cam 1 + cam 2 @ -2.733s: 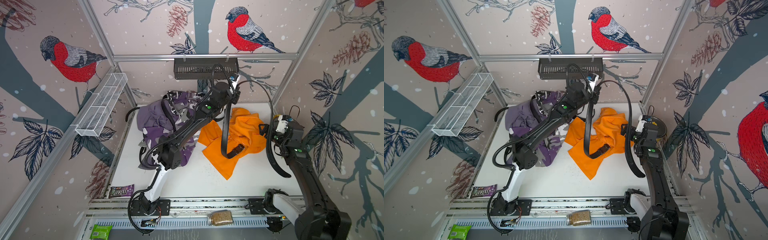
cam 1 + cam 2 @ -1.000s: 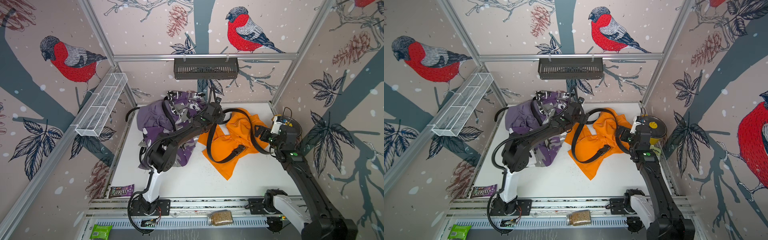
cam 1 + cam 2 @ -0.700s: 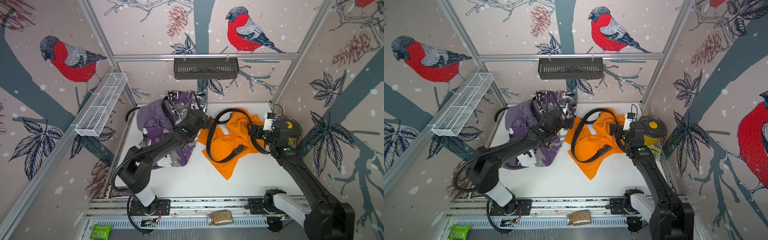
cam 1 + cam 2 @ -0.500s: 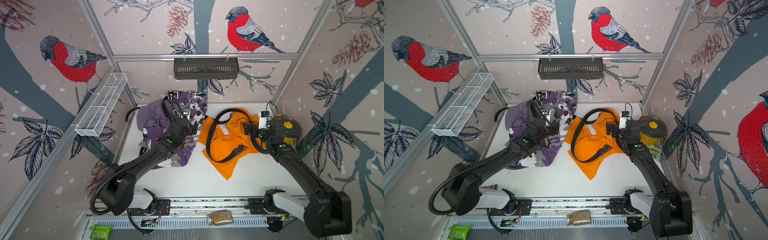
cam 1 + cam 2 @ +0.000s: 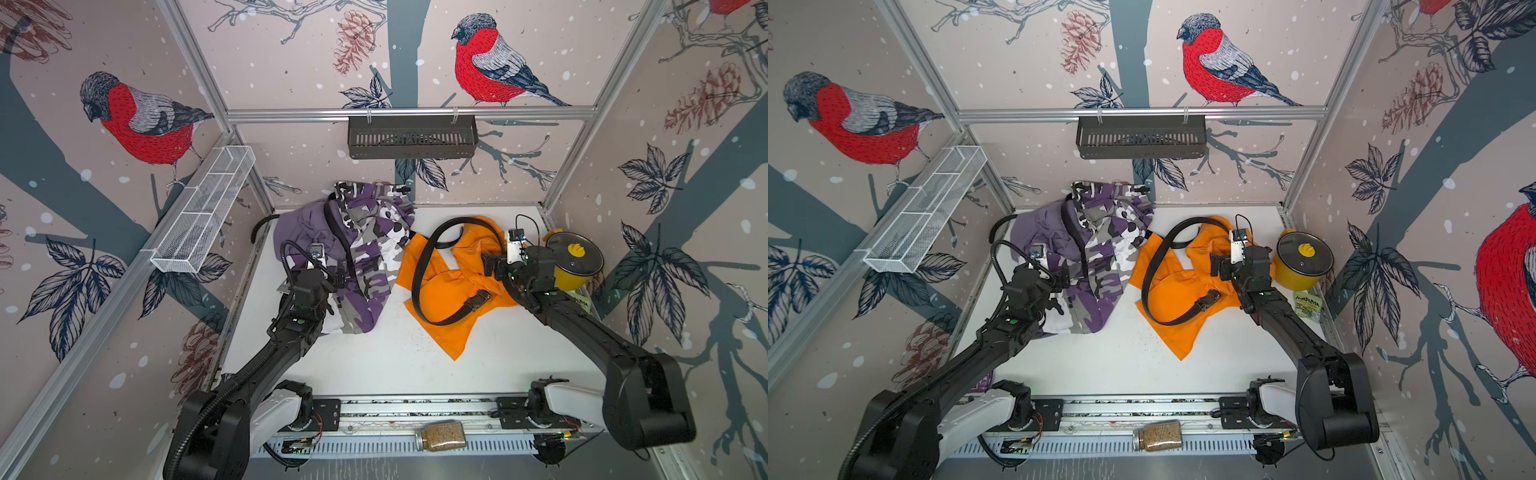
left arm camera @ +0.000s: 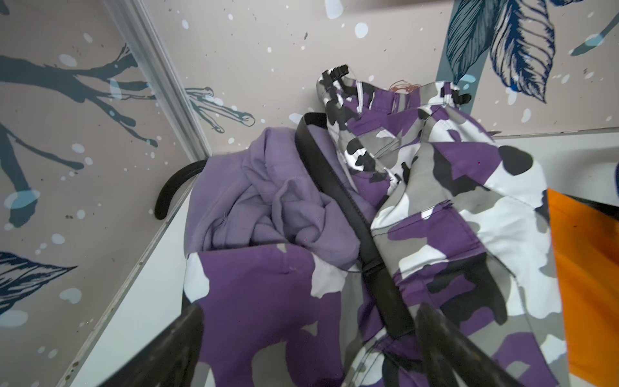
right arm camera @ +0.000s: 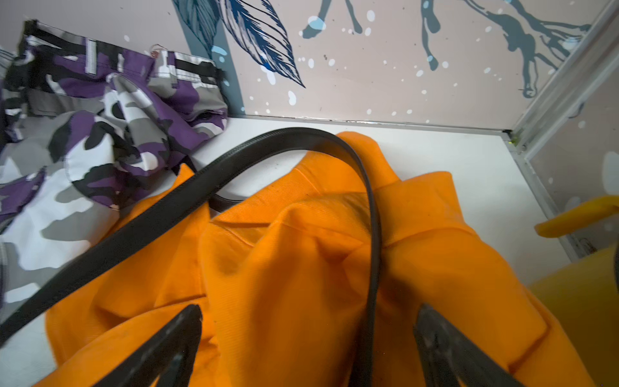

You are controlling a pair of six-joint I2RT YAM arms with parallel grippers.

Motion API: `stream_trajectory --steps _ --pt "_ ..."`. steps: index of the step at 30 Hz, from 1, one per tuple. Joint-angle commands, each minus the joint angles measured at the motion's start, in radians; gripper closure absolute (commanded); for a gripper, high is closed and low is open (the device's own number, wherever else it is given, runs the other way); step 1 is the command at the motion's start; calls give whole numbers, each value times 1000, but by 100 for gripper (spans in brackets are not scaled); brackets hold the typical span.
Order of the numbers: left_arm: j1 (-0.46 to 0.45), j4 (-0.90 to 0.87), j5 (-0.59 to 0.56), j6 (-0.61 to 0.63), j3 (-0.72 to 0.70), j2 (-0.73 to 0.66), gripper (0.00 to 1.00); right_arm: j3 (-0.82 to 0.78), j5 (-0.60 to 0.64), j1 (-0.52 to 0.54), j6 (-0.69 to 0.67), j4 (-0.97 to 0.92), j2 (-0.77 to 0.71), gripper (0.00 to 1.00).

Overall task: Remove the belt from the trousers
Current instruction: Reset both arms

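Leftmost trousers [image 5: 303, 228] are lying bunched in the table's [image 5: 374, 365] far-left corner, with middle trousers [image 5: 374, 253] overlapping them and one belt [image 5: 338, 241] running along the overlap. Right trousers [image 5: 449, 286] are lying just beside, with a second belt [image 5: 417, 274] looping on top. Pot [image 5: 575, 259] is sitting far right, maybe touching them.

A lab robot cell: aluminium frame [image 5: 291, 114], bird-print walls [image 5: 270, 62].

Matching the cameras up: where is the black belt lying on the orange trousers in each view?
Top view: belt loops right of centre.
Top view: belt loops near centre.
Left wrist: not clearly in it.
Right wrist: belt arcs across the middle.
Shared landmark: orange trousers.
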Motion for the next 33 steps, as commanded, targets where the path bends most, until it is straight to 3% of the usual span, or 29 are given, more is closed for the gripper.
stream_trajectory --steps 1,6,14,21,26,29,33 --pt "23 155 3 48 -33 10 4 -52 73 -11 -23 178 5 1" --pt "76 297 9 56 -121 19 4 -169 87 -42 -59 368 39 1" --pt "121 564 140 24 -206 138 5 -272 69 -96 -58 570 54 1" --pt "141 681 155 33 -214 278 6 -326 17 -71 -94 673 88 1" --pt "151 736 148 20 -218 341 7 -409 22 -64 -103 865 149 1" --pt "167 784 152 5 -223 388 7 -406 13 -81 -85 849 144 1" --pt "175 827 138 -8 -213 454 6 -457 -4 -115 -55 1017 226 1"
